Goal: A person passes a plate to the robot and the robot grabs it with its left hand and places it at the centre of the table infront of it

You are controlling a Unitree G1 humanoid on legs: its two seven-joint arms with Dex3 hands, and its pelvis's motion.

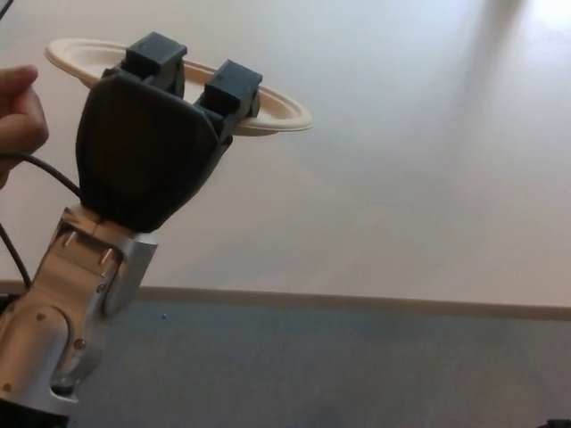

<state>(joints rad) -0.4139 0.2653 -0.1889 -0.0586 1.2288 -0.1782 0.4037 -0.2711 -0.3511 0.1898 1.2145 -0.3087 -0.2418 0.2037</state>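
Cream-white plate (281, 111) sits clamped in my left hand (147, 156), my two fingers (234, 87) over its top face and the thumb hidden beneath, so I judge the grip closed on it without seeing the underside. It hangs in the air above the worktop (401, 178), over the left part near the front edge, its disc clearly tilted and its long line running left to right across my fingers, one rim poking out each side. A person's hand (20, 111) is at the left border, just beside the rim and apparently apart from it. The worktop's centre lies ahead and to my right, so the carry goes that way, then down flat. Only a tip of my right hand is in view.
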